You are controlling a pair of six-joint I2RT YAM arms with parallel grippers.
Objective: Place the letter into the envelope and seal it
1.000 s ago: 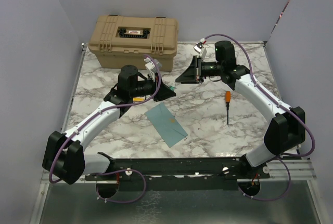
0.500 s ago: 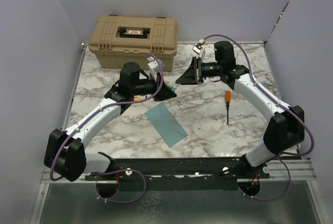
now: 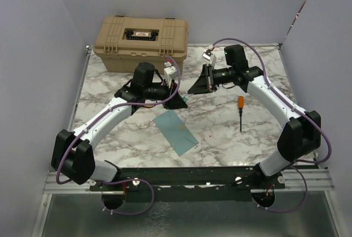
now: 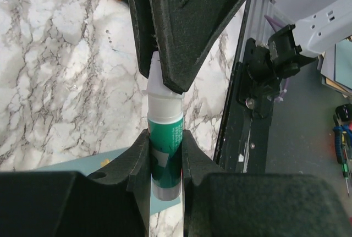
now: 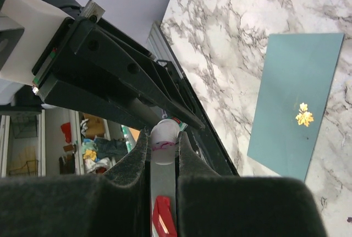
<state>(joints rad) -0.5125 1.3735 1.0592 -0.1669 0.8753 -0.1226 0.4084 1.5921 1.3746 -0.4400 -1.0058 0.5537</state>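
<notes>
1. Envelope lies flat on the desk, gold leaf mark up, between the two arms.
2. Just behind and above it, the left gripper is clamped on a green glue stick.
3. Right gripper pinches the stick's white cap.
4. Orange screwdriver lies off right.

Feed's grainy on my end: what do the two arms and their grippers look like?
The left arm and right arm both have white link shells with bulky black joint housings. A purple cable loops along each. The left gripper and right gripper are matte black with tapering wedge-shaped fingers. A small white camera block sits by each wrist.
</notes>
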